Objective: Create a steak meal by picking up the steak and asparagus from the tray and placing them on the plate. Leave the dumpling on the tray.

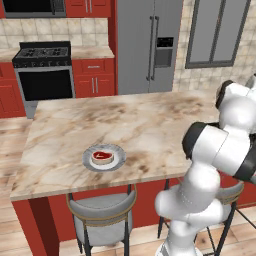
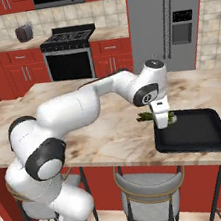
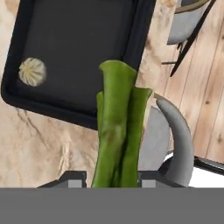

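The gripper (image 2: 162,122) is clamping the asparagus (image 3: 117,127), its tips pressing in on the green stalks from both sides at the bottom of the hand view, with the bundle reaching up toward 12 o'clock. In the right base view the hand is pointing straight down and hanging above the far-left corner of the tray (image 2: 198,141), the stalk ends sticking out at 9 o'clock and 3 o'clock of the fingers. The arm is stretching from its base at the lower left, elbow raised, forearm running level across the counter (image 2: 106,133) to the wrist. In the hand view the tray is lying at 11 o'clock of the stalks, and the dumpling (image 3: 32,71) is sitting on it near its left rim, at 10 o'clock. In the left base view the steak (image 1: 102,157) is resting on the plate (image 1: 118,151), which is standing near the counter's front edge, above a stool (image 1: 102,210).
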### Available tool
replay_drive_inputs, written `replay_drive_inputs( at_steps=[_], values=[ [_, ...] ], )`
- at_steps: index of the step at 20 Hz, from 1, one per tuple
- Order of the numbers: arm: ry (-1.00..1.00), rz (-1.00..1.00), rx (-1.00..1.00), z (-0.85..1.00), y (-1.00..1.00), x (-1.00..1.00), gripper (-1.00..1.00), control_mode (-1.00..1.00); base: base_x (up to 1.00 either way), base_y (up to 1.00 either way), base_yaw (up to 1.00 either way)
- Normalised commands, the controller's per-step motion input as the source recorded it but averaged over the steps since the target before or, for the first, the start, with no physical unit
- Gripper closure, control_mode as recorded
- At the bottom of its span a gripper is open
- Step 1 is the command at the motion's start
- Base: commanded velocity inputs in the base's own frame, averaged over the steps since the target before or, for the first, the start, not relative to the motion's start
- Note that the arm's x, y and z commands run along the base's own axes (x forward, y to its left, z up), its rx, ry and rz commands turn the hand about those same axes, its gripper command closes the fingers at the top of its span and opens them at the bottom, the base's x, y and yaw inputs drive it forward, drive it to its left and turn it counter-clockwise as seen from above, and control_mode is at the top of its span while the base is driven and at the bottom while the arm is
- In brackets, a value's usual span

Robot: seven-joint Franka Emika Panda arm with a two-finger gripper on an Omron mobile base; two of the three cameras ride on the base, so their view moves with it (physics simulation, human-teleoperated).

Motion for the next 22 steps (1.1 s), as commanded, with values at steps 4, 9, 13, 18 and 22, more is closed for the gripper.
replay_drive_inputs(
  at_steps=[4,9,13,18,22],
  values=[
    [-0.29,0.00,-0.19,0.67,1.00,-0.29,1.00,-1.00,0.00,0.00,0.00],
    [-0.23,0.15,-0.19,0.78,1.00,-0.06,1.00,-1.00,0.00,0.00,0.00],
    [-0.24,0.31,-0.17,0.35,0.99,0.00,1.00,-1.00,0.00,0.00,0.00],
    [-0.20,0.44,-0.12,0.15,0.76,0.00,1.00,-1.00,0.00,0.00,0.00],
    [-0.03,0.54,-0.02,0.29,0.50,0.06,1.00,-1.00,0.00,0.00,0.00]
  ],
)
